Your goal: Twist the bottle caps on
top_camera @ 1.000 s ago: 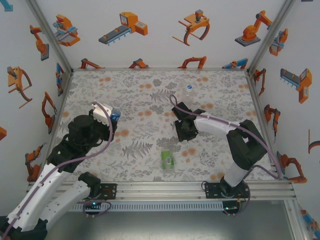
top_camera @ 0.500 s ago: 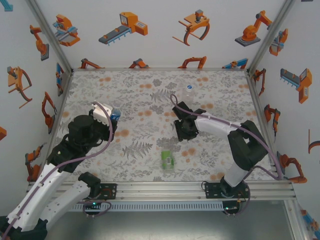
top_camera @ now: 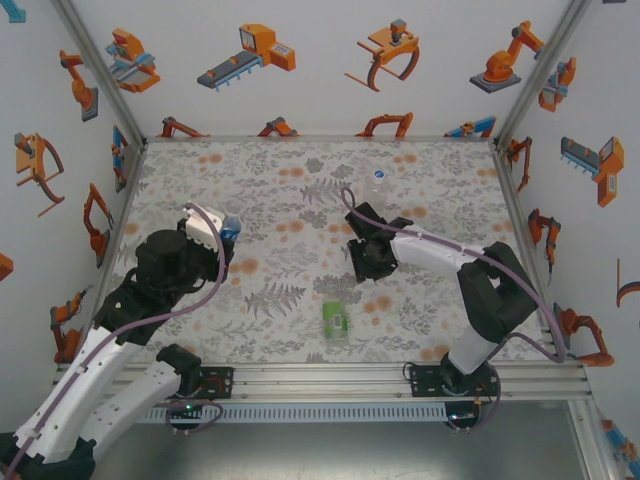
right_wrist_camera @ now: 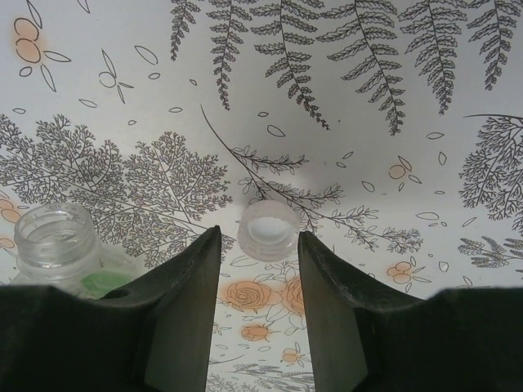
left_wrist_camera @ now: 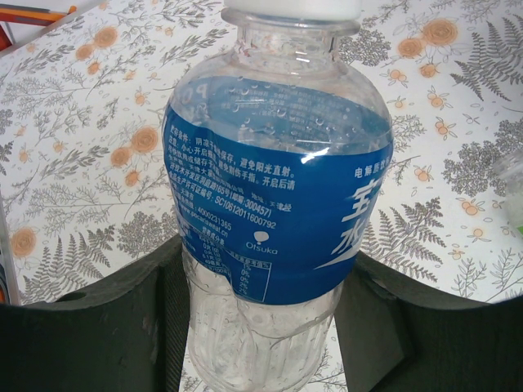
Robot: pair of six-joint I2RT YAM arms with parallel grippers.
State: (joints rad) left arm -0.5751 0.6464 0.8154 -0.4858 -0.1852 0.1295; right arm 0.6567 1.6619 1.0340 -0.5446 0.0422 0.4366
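Observation:
My left gripper [left_wrist_camera: 261, 327] is shut on the lower body of the blue-label bottle [left_wrist_camera: 278, 204], which carries a white cap [left_wrist_camera: 290, 8] on its neck. From above, that gripper [top_camera: 220, 238] holds the bottle [top_camera: 230, 226] at the table's left side. My right gripper [right_wrist_camera: 258, 238] hangs open over the table middle [top_camera: 368, 262]. A loose white cap [right_wrist_camera: 268, 229] lies open side up between its fingertips, touching neither. The green-label bottle [top_camera: 334, 318] lies on its side near the front, its uncapped neck [right_wrist_camera: 55, 237] left of the right fingers. The plain bottle [top_camera: 378, 182] stands at the back.
The floral tablecloth [top_camera: 280, 190] covers the whole table. White walls with orange robot stickers [top_camera: 250, 50] close it in on three sides. A metal rail [top_camera: 320, 378] runs along the near edge by the arm bases.

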